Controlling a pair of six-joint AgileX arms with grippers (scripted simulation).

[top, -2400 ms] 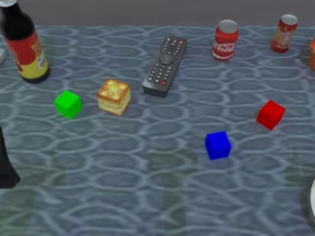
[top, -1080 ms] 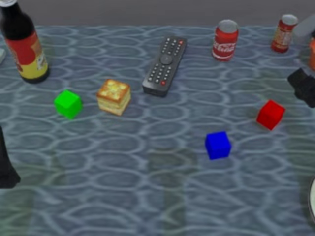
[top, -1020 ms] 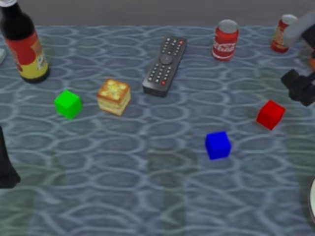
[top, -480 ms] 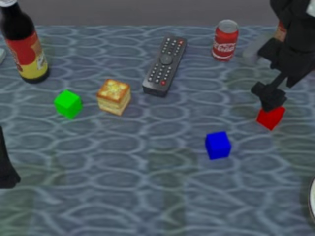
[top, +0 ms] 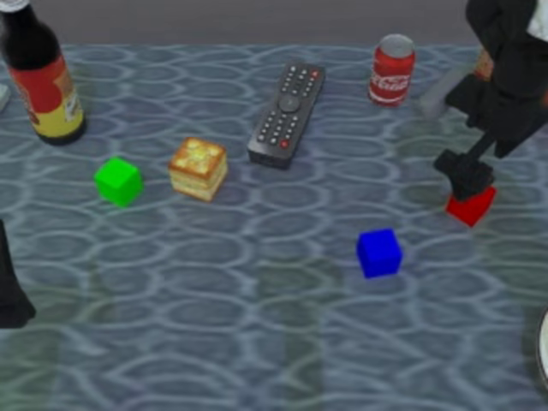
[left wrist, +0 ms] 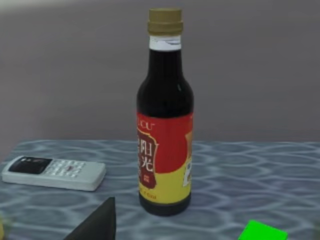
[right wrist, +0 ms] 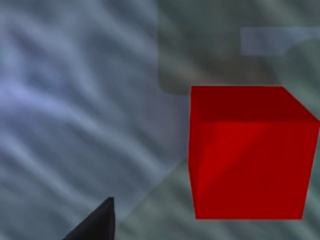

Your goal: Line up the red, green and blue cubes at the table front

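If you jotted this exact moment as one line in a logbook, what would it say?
right gripper: over red cube, grip not visible | left gripper: parked at table's left edge | green cube, blue cube: untouched

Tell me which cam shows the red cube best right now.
Right wrist view: the red cube fills much of the frame, unobstructed. In the top view the right gripper covers part of the red cube. The left wrist view doesn't show it.
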